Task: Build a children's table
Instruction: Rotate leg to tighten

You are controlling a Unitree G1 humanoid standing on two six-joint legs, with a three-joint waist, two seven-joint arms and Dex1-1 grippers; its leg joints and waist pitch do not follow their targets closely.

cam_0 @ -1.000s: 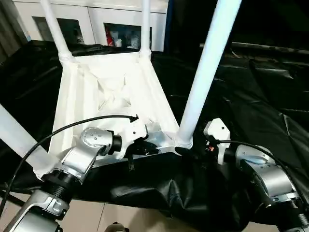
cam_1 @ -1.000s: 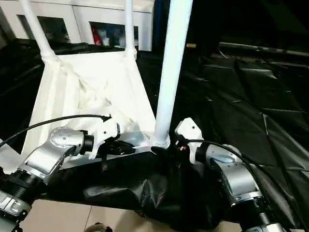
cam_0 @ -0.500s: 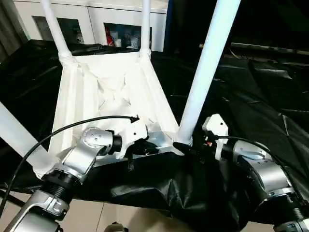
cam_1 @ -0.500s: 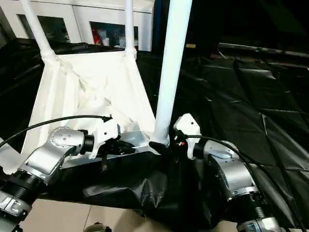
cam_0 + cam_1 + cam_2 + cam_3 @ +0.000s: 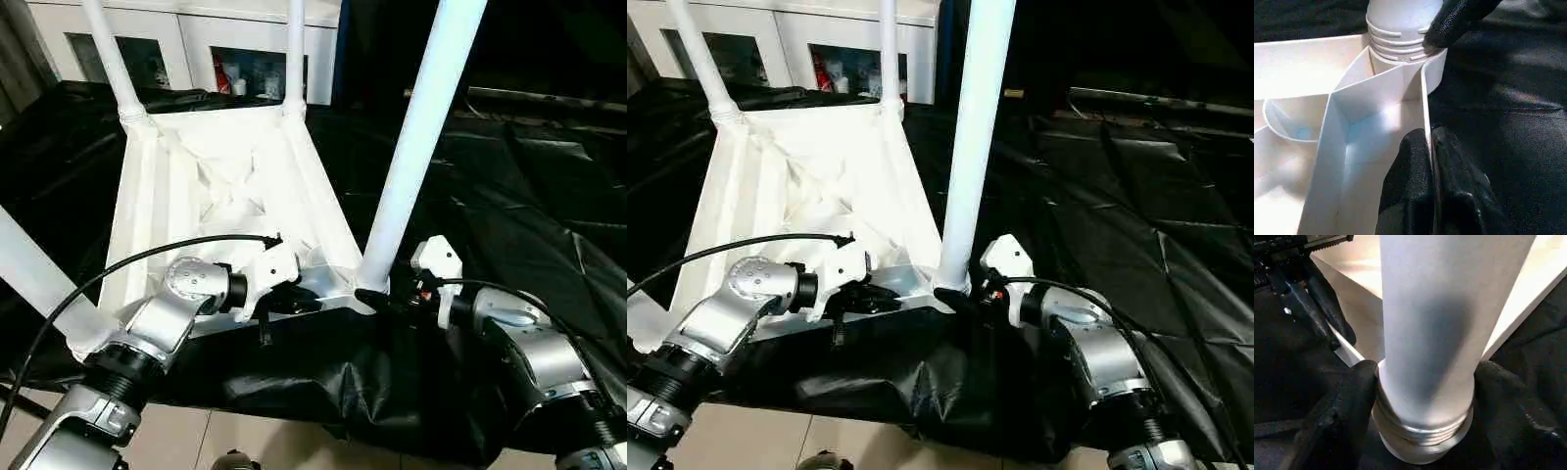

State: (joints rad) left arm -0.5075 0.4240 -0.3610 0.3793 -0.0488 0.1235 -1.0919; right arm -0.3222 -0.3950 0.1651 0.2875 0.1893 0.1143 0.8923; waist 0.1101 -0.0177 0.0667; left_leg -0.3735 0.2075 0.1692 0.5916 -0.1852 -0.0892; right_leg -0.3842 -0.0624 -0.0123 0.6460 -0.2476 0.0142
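Here the left tool (image 5: 1427,186) pinches the near rim of the upturned tabletop (image 5: 147,206) on the black-draped worktop (image 5: 509,206). Right tool (image 5: 1422,387) straddles the near-right leg (image 5: 416,137) at its socket, grip not confirmed. Keep the leg plumb, twist gently, rim pinned.

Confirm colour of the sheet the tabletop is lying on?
Black, glossy and creased. The sheet under the tabletop shows best in the right eye view.

Right pincer (image 5: 1420,396) fingers flank the leg (image 5: 1435,333) base.
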